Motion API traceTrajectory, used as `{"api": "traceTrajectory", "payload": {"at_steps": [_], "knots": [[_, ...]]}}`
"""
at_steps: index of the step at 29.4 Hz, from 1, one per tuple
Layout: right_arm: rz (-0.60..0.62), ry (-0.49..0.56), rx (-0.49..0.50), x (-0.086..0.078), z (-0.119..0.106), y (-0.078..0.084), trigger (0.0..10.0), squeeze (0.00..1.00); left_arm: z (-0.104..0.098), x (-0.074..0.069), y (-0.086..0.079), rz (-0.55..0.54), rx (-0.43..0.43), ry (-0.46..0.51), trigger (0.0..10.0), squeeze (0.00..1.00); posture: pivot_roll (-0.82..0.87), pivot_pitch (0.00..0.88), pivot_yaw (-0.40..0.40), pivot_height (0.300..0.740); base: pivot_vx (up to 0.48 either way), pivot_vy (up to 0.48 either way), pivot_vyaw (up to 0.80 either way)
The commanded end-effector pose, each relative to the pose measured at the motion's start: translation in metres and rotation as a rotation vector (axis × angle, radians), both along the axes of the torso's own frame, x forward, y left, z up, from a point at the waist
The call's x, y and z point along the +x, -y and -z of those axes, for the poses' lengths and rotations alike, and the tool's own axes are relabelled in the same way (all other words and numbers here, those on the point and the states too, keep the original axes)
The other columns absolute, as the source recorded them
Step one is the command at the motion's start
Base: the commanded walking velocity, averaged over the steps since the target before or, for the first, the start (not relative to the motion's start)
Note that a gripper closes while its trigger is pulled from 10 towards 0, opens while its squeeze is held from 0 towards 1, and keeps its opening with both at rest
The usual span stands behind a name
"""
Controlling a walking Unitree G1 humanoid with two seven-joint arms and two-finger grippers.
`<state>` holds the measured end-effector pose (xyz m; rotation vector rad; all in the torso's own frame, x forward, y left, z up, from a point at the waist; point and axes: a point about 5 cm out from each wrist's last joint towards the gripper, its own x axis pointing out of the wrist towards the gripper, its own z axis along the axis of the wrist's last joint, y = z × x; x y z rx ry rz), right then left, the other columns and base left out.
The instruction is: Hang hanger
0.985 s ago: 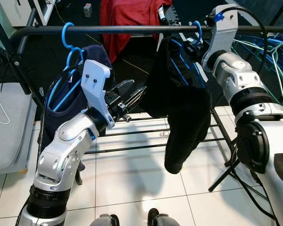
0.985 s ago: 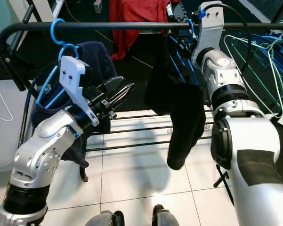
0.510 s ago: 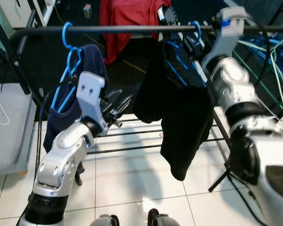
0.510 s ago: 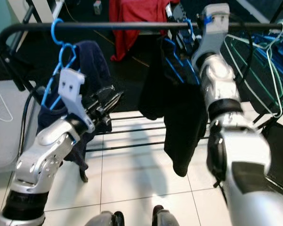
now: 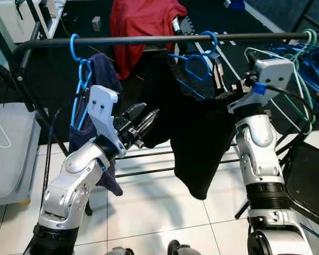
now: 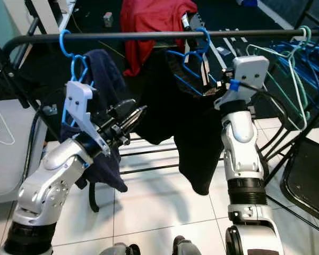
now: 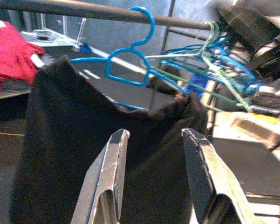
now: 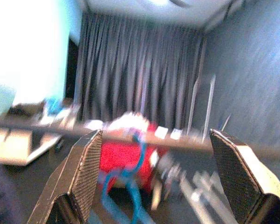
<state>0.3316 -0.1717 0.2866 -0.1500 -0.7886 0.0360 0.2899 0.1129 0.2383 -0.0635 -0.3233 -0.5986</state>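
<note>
The hanger (image 5: 194, 58), blue and carrying a black garment (image 5: 194, 127), hung by its hook over the rail (image 5: 148, 39), so the hanging looked done or all but done. Its shoulders ran roughly along the rail, tilted, and the cloth drooped low beneath it.

From the right claw (image 8: 153, 172) the hanger lay ahead and a little below: between the two wide-apart fingers the wrist camera caught a blurred blue hook on the rail, with red cloth (image 6: 154, 21) behind it. Those fingers held nothing. In the head views the right wrist sat just beside the garment's rail-side edge, under the rail, making this the nearer arm; whether it touched the cloth could not be told.

From the left claw (image 7: 153, 154) the black garment lay straight ahead and close, the hanger's hook up above the fingertips. Its fingers stood somewhat apart and empty. In the head views this claw pointed toward the garment's near edge.

Further out, a second blue hanger (image 5: 79, 64) with a dark blue garment (image 5: 101, 106) hung on the rail beyond the left arm, and a cluster of bare hangers (image 5: 292, 69) crowded the rail beyond the right arm.

My guess was that any remaining move fell to the right claw, backing off clear of the cloth.
</note>
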Motion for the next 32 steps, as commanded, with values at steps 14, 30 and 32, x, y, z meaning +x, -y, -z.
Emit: {"api": "traceTrajectory", "payload": {"at_steps": [14, 30, 32], "knots": [[-0.176, -0.346, 0.018, -0.009, 0.075, -0.058, 10.0, 0.0, -0.001, 0.009, -0.064, -0.539, -0.006, 0.042, 10.0, 0.0, -0.02, 0.105, -0.089, 0.74, 0.0, 0.0, 0.0], [-0.134, -0.283, 0.098, -0.003, 0.055, -0.045, 10.0, 0.0, -0.013, 0.008, -0.083, -0.683, -0.044, 0.133, 10.0, 0.0, -0.02, 0.129, -0.083, 0.74, 0.0, 0.24, 0.0], [-0.135, -0.283, 0.114, -0.002, 0.051, -0.045, 10.0, 0.0, -0.015, 0.01, -0.082, -0.679, -0.046, 0.132, 10.0, 0.0, -0.01, 0.174, -0.09, 0.74, 0.0, 0.48, 0.0]]}}
